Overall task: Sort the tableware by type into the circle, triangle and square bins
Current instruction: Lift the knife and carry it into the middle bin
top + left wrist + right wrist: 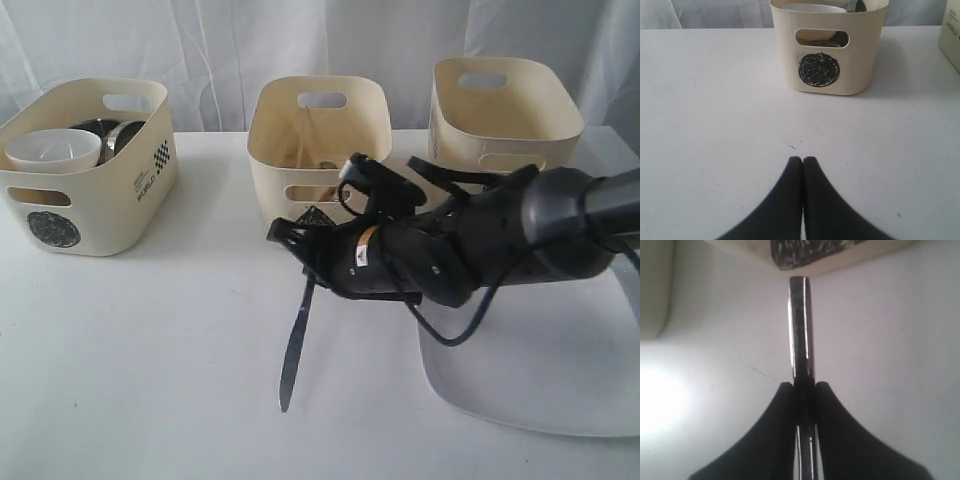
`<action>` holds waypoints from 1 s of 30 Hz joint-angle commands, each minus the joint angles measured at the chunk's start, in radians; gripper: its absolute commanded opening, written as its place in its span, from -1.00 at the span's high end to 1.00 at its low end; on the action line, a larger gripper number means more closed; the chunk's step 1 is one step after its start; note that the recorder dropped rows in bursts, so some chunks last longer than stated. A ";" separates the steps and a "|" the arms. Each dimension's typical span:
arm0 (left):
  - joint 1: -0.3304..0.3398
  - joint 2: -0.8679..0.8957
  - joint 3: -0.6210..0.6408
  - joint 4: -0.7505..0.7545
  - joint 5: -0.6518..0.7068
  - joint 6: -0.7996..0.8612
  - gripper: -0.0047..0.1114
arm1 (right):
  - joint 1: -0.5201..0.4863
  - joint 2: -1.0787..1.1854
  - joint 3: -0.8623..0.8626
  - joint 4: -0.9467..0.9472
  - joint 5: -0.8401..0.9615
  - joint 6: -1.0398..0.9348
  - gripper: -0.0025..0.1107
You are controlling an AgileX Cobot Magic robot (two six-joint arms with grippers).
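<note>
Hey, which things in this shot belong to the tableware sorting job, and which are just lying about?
Part of the job:
- steel knife, clamped in the right gripper
- white plate
- white bowl, in the circle bin
- middle bin
- right bin

Background or idle:
- table
- curtain
- left gripper, shut, holding nothing

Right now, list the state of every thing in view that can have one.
left claw: shut, empty.
right claw: shut on the knife.
knife: gripped, blade slanting down toward the table.
circle bin: holds a white bowl and steel ware.
middle bin: brownish items inside, partly hidden.
right bin: contents hidden.
plate: flat on the table, unsorted.
</note>
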 commanded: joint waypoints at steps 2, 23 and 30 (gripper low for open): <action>0.001 -0.005 0.003 -0.004 0.003 -0.004 0.92 | -0.045 -0.094 0.073 0.007 -0.152 0.012 0.96; 0.001 -0.005 0.003 -0.004 0.003 -0.004 0.92 | -0.233 -0.176 -0.121 -0.043 -0.294 0.066 0.96; 0.001 -0.005 0.003 -0.004 0.003 -0.004 0.92 | -0.299 -0.028 -0.311 -0.043 -0.266 0.092 0.96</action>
